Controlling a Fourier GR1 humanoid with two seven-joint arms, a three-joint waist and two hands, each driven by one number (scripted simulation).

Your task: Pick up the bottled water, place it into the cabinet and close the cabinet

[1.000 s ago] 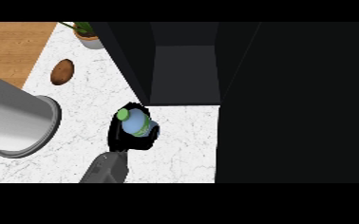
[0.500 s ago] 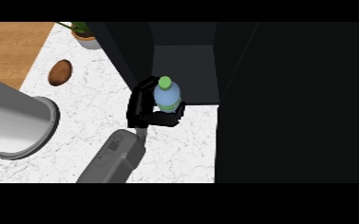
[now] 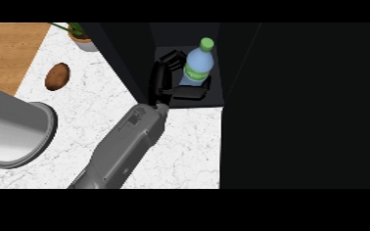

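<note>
— What carries everything?
— A white marbled counter point(image 3: 80, 103), with a wooden surface point(image 3: 18, 49) at upper left.
— And directly on the counter?
— A brown potato point(image 3: 57, 76), a potted plant point(image 3: 81, 38) at the top, a grey pot point(image 3: 18, 134) at left, and the dark cabinet point(image 3: 239, 103).

Bright counter point(image 3: 180, 142), dark cabinet interior point(image 3: 188, 34)

Count, head view:
- bottled water point(image 3: 197, 66): one, green cap and green label
- cabinet point(image 3: 239, 78): one, dark, its opening facing the counter
- hands: one in sight, a black hand point(image 3: 160, 78) on one grey forearm point(image 3: 127, 144)
- brown rounded object point(image 3: 57, 76), kind unclear: one, on the counter point(image 3: 94, 103)
- potted plant point(image 3: 81, 36): one, at the top edge
- large grey round vessel point(image 3: 18, 137): one, cut by the left edge
- wooden surface point(image 3: 18, 49): one patch, upper left
</note>
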